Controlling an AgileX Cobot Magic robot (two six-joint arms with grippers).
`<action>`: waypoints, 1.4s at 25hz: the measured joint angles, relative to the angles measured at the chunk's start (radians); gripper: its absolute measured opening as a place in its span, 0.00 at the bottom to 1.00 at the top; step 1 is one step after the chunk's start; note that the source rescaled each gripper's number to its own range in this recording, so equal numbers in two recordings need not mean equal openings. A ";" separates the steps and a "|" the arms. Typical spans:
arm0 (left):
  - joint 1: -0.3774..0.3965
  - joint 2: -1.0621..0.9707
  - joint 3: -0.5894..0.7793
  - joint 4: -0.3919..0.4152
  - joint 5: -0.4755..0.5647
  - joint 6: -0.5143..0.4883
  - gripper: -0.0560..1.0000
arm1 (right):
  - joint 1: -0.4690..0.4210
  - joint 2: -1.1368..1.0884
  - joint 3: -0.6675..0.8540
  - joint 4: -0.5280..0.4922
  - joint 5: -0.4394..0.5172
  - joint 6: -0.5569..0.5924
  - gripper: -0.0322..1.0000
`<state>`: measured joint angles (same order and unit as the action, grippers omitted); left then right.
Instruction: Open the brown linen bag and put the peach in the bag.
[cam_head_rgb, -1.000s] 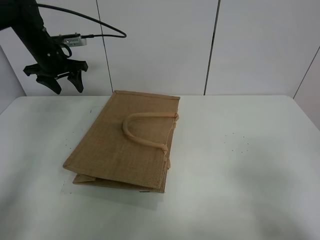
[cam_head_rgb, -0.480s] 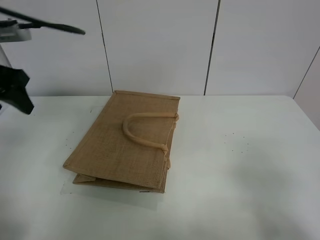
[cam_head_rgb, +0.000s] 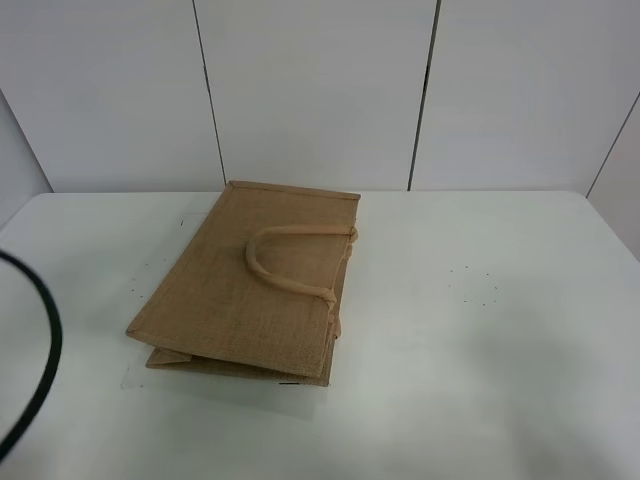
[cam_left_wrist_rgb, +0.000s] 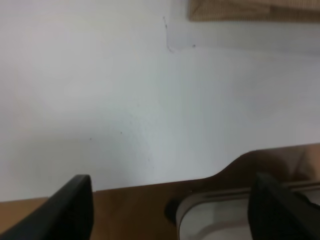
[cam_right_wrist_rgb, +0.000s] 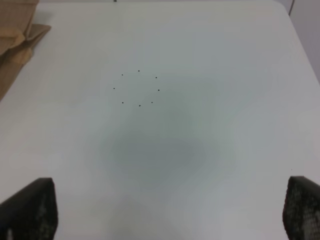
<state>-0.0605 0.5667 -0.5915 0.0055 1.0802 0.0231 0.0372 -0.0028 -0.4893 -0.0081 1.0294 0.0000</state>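
Observation:
The brown linen bag (cam_head_rgb: 250, 290) lies flat and folded on the white table (cam_head_rgb: 480, 330), its beige handle (cam_head_rgb: 285, 262) looped on top. The peach is out of view. Neither gripper shows in the exterior view. In the left wrist view my left gripper (cam_left_wrist_rgb: 172, 202) is open with nothing between its fingers, hanging over the table's edge, and a strip of the bag (cam_left_wrist_rgb: 250, 9) shows far off. My right gripper (cam_right_wrist_rgb: 166, 207) is open and empty above bare table, with a corner of the bag (cam_right_wrist_rgb: 15, 35) at the side.
A black cable (cam_head_rgb: 45, 370) curves in at the exterior view's lower left. Past the table's edge the left wrist view shows brown floor (cam_left_wrist_rgb: 130, 212) and a white rounded object (cam_left_wrist_rgb: 215, 220). A ring of small dots (cam_right_wrist_rgb: 137, 89) marks the table to the bag's right.
My left arm has swung from beside the bag's far left corner out of the exterior view to the left; only its cable still shows. The bag has not moved.

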 joint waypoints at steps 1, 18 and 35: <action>0.000 -0.050 0.037 -0.006 -0.006 0.000 0.91 | 0.000 0.000 0.000 0.000 0.000 0.000 1.00; 0.018 -0.334 0.092 0.001 -0.019 0.000 0.91 | 0.000 0.000 0.000 0.000 0.000 0.000 1.00; 0.058 -0.568 0.097 0.000 -0.025 0.000 0.91 | 0.000 0.000 0.000 0.000 0.000 0.000 1.00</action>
<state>-0.0025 -0.0015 -0.4944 0.0055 1.0556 0.0230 0.0372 -0.0028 -0.4893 -0.0081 1.0294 0.0000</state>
